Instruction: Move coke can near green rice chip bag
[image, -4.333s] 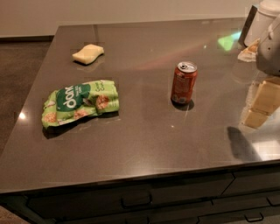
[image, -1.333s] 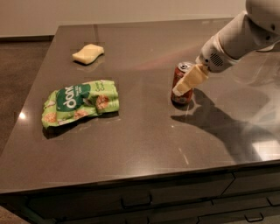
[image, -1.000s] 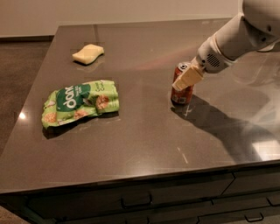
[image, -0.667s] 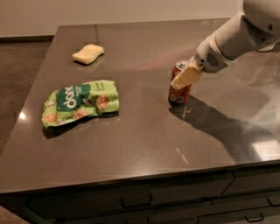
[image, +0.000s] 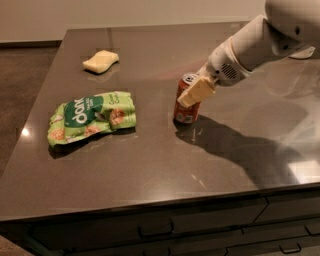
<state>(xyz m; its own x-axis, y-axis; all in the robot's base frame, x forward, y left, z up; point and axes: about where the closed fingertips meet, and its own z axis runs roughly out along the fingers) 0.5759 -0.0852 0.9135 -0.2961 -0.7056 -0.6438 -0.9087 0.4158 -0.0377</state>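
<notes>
The coke can, red with a silver top, stands on the dark table right of centre, leaning slightly. My gripper reaches in from the upper right and is shut on the can's upper half, with one pale finger across its front. The green rice chip bag lies flat at the left, about a bag's width away from the can.
A pale yellow sponge lies at the back left of the table. My white arm crosses the back right. Drawers with handles run under the table's front edge.
The gripper came in from the right and closed on the can. The can has since shifted a little to the left, toward the bag. Bag and sponge have not moved.
</notes>
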